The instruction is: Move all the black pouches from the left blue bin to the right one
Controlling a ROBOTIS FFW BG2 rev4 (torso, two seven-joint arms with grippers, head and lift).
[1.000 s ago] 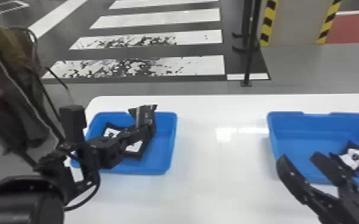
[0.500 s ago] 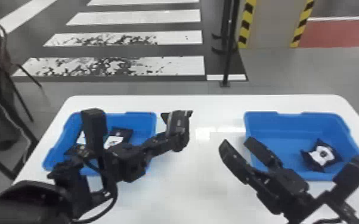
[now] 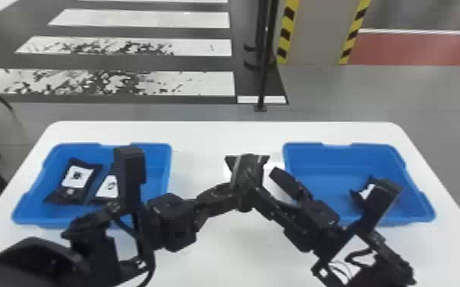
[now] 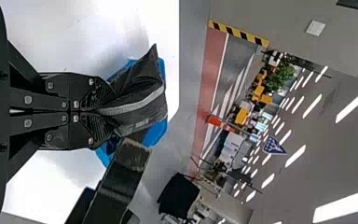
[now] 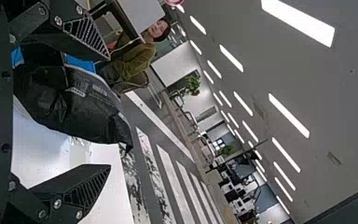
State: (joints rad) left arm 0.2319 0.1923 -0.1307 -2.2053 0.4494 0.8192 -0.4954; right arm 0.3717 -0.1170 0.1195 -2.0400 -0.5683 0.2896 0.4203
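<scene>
Left gripper (image 3: 243,191): clamped on one pouch, above the table (image 3: 237,252) between the bins.
Held pouch (image 4: 137,100): pinched at one end, the rest jutting out past the left gripper's fingertips.
Right gripper (image 5: 107,112): spread wide, just beside the left one, its fingers on either side of the held pouch; whether either finger touches it, I cannot tell.
Step in hand: most likely a handover from left gripper to right. The right fingers would need to close firmly before the left ones let go; too early a release could drop the pouch on the table.
Right blue bin (image 3: 298,145): near, to the right of both grippers' fingertips.
Pouch in the right bin (image 3: 363,192): farther right, partly behind the right arm; the one delivery that can be seen.
Left blue bin (image 3: 156,145): to the left of the left gripper, somewhat farther off than the right bin's near edge.
Pouches in the left bin: two, side by side; the closer one (image 3: 107,187) is partly hidden by the left arm, the farther one (image 3: 75,177) lies beyond it.
Progress: one pouch delivered, one in transit, two visible still to move; the job looks less than half done.
Beyond the table: a dark pole (image 3: 265,72) and a striped floor (image 3: 187,82).
</scene>
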